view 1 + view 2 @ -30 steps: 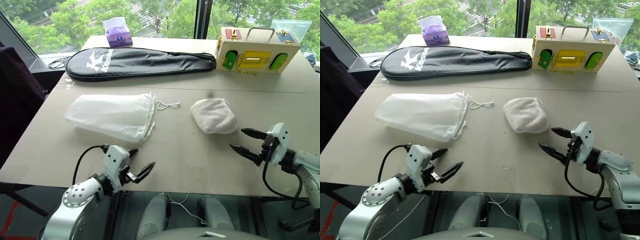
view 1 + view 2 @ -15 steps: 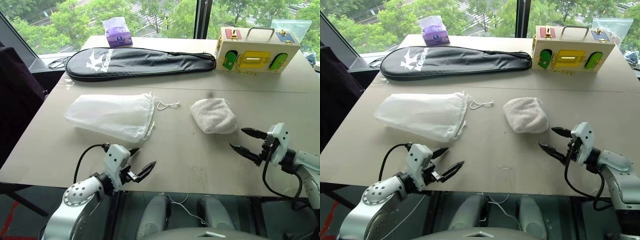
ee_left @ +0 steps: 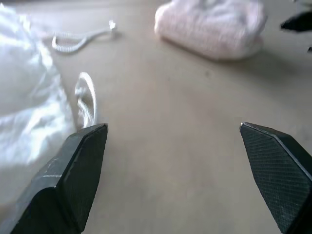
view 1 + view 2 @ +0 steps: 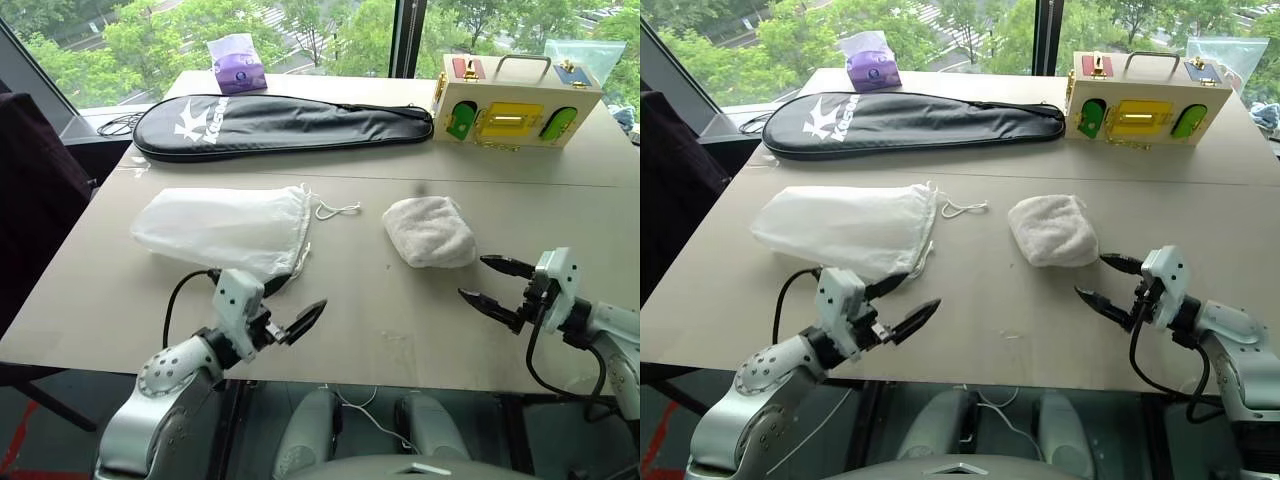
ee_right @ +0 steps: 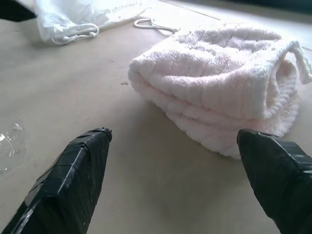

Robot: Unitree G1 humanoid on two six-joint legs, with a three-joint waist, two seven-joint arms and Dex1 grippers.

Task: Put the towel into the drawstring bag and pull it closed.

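Two grippers: both over the near edge of the table, fingers spread wide, nothing held.
Left gripper (image 4: 290,314): just beside the near edge of the drawstring bag, pointing right and far; not touching it as far as the head views show.
Right gripper (image 4: 494,283): near and to the right of the towel, pointing left; a clear gap to the cloth.
Towel (image 4: 429,230): folded white terry bundle, lying flat right of centre.
Drawstring bag (image 4: 222,229): thin white sack lying flat left of centre, gathered mouth facing right toward the towel; cord loop (image 4: 336,209) trails between them.
Surface: table (image 4: 370,300), matte beige board, a seam running left to right past the far side of bag and towel.
Far side: black racket cover (image 4: 280,122); purple tissue pack (image 4: 236,63); wooden latch box (image 4: 514,101) with handle, far right.
Room: large windows beyond the table, green trees outside; dark window post at centre.
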